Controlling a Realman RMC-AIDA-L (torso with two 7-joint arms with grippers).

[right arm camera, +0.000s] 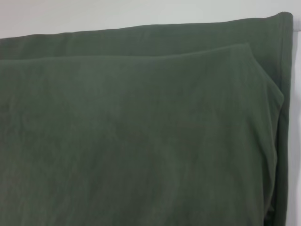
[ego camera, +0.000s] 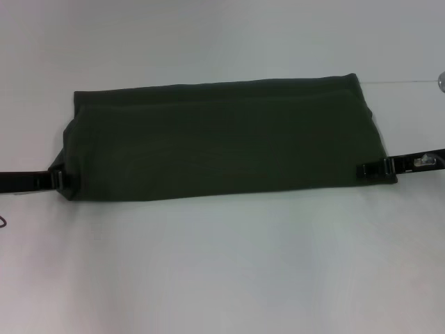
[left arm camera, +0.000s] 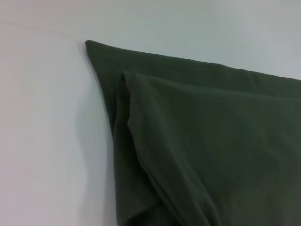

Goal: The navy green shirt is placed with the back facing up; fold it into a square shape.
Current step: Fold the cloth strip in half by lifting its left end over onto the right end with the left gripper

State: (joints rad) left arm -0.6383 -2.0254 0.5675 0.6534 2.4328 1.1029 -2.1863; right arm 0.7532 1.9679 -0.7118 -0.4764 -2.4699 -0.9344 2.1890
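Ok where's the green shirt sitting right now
In the head view the navy green shirt lies folded into a wide band across the middle of the white table, with the left tool at its left end and the right tool at its right end.

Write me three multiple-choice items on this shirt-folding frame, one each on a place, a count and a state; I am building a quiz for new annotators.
1. Where do the grippers sit?
A. Both over the shirt's middle
B. One at each end of the shirt's near edge
C. Both beyond its far edge

2. How many garments lie on the table?
A. One
B. Two
C. Three

3. What state is the shirt in?
A. Spread flat, sleeves out
B. Crumpled in a heap
C. Folded lengthwise into a wide band

Answers:
1 B: the left gripper and right gripper meet the navy green shirt at its two near corners.
2 A: only this shirt lies on the white table.
3 C: the wrist views show an upper layer lying over a lower one.
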